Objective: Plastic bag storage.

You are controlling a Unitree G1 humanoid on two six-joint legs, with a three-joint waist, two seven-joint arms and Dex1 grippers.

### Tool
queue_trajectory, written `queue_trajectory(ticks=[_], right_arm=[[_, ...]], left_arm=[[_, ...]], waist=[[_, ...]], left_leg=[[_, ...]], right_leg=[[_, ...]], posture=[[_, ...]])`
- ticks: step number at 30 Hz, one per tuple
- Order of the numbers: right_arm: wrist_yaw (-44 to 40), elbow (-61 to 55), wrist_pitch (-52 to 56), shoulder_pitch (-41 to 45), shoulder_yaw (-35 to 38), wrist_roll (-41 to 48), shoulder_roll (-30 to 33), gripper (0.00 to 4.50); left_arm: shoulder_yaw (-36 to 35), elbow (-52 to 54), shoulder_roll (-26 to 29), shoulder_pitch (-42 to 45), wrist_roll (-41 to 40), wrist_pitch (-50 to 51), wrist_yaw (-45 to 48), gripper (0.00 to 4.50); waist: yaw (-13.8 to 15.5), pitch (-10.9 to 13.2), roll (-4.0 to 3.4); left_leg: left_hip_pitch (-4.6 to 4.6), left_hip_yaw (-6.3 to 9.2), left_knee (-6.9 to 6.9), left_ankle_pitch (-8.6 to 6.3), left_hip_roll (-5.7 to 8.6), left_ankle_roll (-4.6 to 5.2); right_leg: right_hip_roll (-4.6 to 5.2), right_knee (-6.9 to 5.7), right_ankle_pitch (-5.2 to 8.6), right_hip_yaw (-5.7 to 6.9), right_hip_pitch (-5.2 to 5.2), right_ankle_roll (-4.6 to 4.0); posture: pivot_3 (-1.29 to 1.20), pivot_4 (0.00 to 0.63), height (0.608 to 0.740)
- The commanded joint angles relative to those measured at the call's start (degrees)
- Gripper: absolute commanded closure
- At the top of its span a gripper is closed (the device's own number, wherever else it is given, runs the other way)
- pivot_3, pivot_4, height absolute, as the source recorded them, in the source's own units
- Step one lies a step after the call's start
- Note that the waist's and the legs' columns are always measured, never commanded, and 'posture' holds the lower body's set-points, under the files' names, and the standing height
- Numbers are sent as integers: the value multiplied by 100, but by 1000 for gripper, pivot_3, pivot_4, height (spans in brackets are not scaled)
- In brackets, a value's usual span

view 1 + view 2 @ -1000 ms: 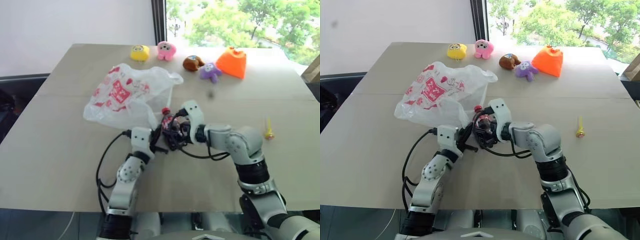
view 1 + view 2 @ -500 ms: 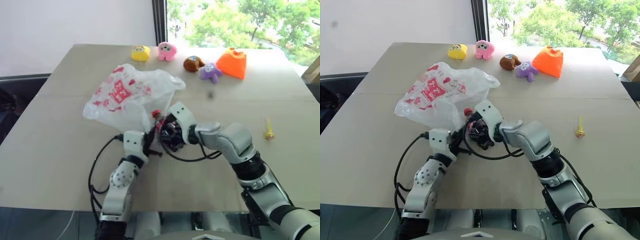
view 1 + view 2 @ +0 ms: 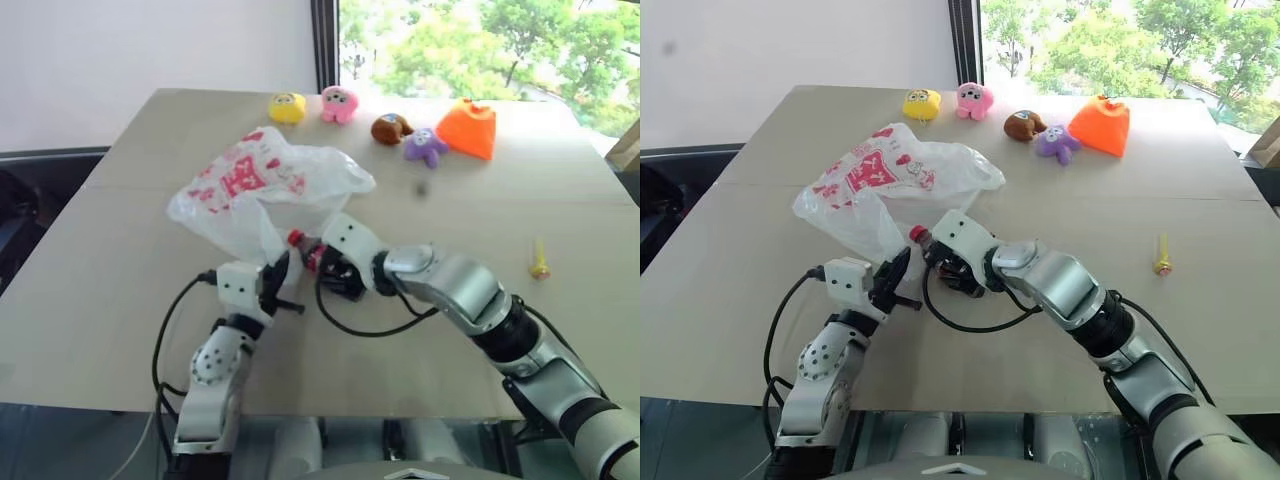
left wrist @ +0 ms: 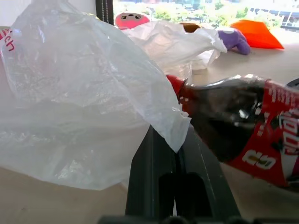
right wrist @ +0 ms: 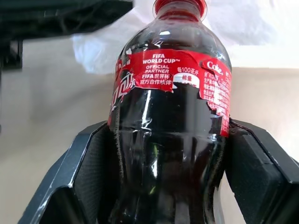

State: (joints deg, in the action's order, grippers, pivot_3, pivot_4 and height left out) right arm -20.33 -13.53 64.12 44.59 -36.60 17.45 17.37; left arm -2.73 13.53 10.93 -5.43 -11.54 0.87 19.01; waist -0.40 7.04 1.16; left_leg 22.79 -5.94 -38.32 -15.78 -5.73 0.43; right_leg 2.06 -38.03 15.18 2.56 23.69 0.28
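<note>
Plastic bag (image 3: 262, 190): thin, crinkled, translucent white, red print, mid-table toward the left edge. My left gripper (image 4: 169, 154) pinches its edge, fingers pressed together. My right gripper (image 5: 168, 154) clamps a cola bottle (image 5: 173, 116).

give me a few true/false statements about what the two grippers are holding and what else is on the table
1. The left gripper is shut on an edge of the plastic bag. True.
2. The right gripper holds an orange cone. False: it is shut on the cola bottle; the orange cone-shaped toy sits at the far edge of the table.
3. The bottle's red cap points toward the bag. True.
4. The bottle is already fully inside the bag. False: most of it is still outside, beside the bag's edge.
5. The bag is plain black. False: it is translucent white with red print.
</note>
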Motion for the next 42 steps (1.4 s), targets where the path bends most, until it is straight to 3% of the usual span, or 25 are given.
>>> queue_trajectory(ticks=[1, 11, 14, 16, 25, 31, 37, 40, 42], right_arm=[[-446, -52, -387, 276, -642, -804, 969, 1445], [-1482, -295, -1094, 509, -899, -1548, 1841, 1445], [-1284, -92, -1009, 308, 194, -1151, 1360, 1445], [-1215, -11, -1128, 294, 476, -1210, 1211, 1445], [-1538, 465, -2074, 864, 79, -1911, 863, 1445], [-2716, 713, -2914, 1149, -541, -2234, 1052, 1445], [-3337, 650, -3457, 1181, -465, -2194, 1033, 1445], [-3391, 798, -3485, 1202, -330, -2105, 711, 1445], [-2990, 1160, -3135, 1164, -52, -1950, 59, 1445]], left_arm=[[-83, 291, 64, -33, -118, -118, 81, 4500], [-69, 275, 57, 21, -97, -132, 88, 4500], [-64, 374, 102, 27, -269, -176, 283, 4500], [-8, 519, 149, -34, -412, -188, 471, 4500], [399, 1317, 236, -634, -963, -430, 1214, 4500], [529, 1458, 264, -734, -905, -525, 1296, 4500], [564, 1416, 227, -673, -730, -583, 1161, 4500], [740, 1468, 216, -690, -712, -628, 1226, 4500], [891, 1532, 272, -726, -796, -606, 1366, 4500]], waist=[[31, 2, -2], [78, 13, -13], [74, 22, -11], [58, 33, -14], [-63, 68, -31], [-33, 79, -39], [-35, 93, -39], [-46, 93, -39], [-63, 93, -39]], left_leg=[[3, 3, 0, 0, 2, 1], [8, 6, 10, -6, 2, 7], [12, 4, 11, -6, 0, 7], [16, 1, 10, -6, -1, 7], [23, -14, 22, -7, -4, 5], [24, -20, 22, -7, -8, 5], [31, -23, 20, -8, -8, 6], [29, -31, 20, -7, -10, 5], [26, -38, 20, -7, -14, 5]], right_leg=[[2, 2, 0, 3, 0, 0], [0, 7, 2, 8, 8, -1], [-1, 10, 2, 7, 9, 0], [-1, 11, 2, 5, 12, 0], [-7, 10, 3, -14, 38, 2], [-12, 9, 3, -17, 43, 2], [-10, 11, 3, -19, 49, 3], [-13, 8, 3, -17, 48, 2], [-15, 6, 3, -23, 49, 2]], posture=[[0, 150, 740], [0, 150, 740], [0, 150, 740], [0, 150, 740], [0, 150, 740], [0, 150, 740], [0, 150, 740], [0, 150, 740], [0, 150, 740]])
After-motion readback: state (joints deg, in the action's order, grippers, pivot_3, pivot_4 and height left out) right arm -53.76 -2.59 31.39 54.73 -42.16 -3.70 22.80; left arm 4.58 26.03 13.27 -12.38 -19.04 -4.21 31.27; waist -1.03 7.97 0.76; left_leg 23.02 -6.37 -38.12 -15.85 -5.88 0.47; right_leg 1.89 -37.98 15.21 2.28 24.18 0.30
